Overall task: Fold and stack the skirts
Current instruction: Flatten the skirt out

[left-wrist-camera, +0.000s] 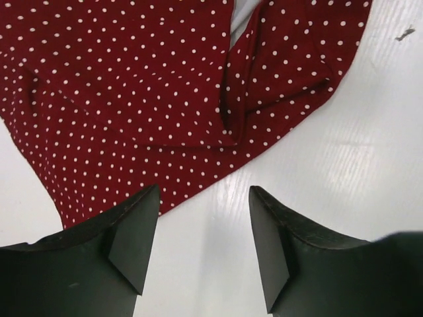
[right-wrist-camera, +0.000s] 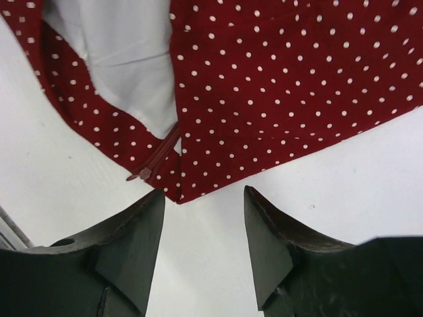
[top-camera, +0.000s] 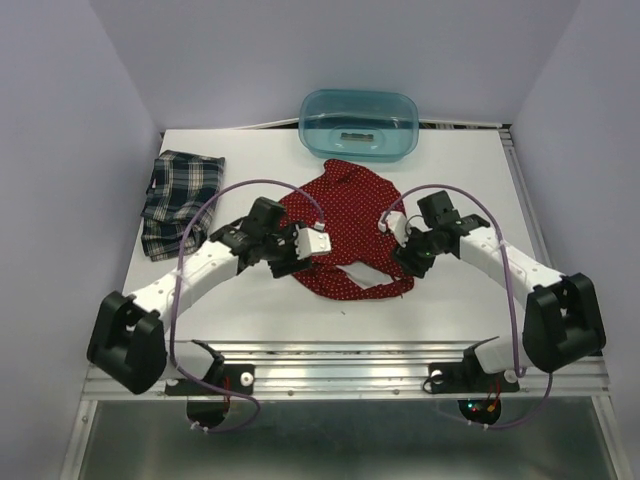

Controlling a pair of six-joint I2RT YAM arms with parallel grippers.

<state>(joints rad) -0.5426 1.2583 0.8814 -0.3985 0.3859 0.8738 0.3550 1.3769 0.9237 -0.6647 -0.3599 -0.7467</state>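
Skirt, red dotted (top-camera: 345, 225), mid-table, long axis far-to-near, flanked both sides. Left gripper (left-wrist-camera: 203, 198) parted, empty, cloth edge just ahead-left. Right gripper (right-wrist-camera: 203, 195) parted, empty, zipper (right-wrist-camera: 155, 162) corner just ahead. Plaid skirt (top-camera: 180, 200) well apart, far left.

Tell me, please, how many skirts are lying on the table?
2: the red dotted skirt lies centrally, in front of both grippers; the plaid skirt sits far left. None seems hidden.
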